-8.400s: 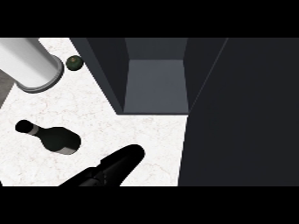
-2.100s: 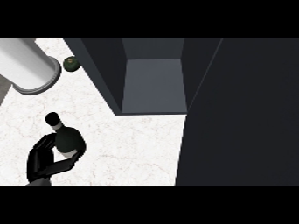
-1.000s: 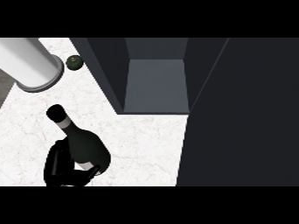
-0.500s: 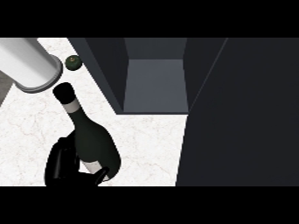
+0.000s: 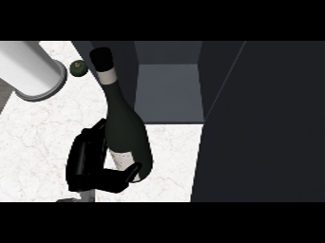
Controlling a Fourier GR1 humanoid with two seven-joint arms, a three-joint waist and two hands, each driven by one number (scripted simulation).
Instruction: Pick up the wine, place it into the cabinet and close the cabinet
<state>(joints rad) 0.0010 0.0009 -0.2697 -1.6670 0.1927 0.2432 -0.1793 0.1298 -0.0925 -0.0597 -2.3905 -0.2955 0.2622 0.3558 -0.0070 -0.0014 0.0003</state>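
A dark green wine bottle [image 5: 127, 126] with a black cap and a white neck band is held off the counter. Its neck points up and away toward the cabinet's left wall. My left hand [image 5: 88, 161] is shut on the bottle's lower body: the fingers [image 5: 87, 148] curl round its left side and the thumb crosses under its white label. The cabinet [image 5: 169, 90] stands open just right of the bottle, showing a grey shelf floor. Its dark door [image 5: 271, 123] swings out and fills the right side. My right hand does not show.
A pale cylinder [image 5: 25, 71] with a grey end lies at the far left on the white marble counter [image 5: 32, 142]. A small dark green round thing [image 5: 78, 68] sits beside it, close to the bottle's cap.
The bottle lay on the counter at first. My hand closed on it, raised it upright, and carried it up and right toward the cabinet opening.
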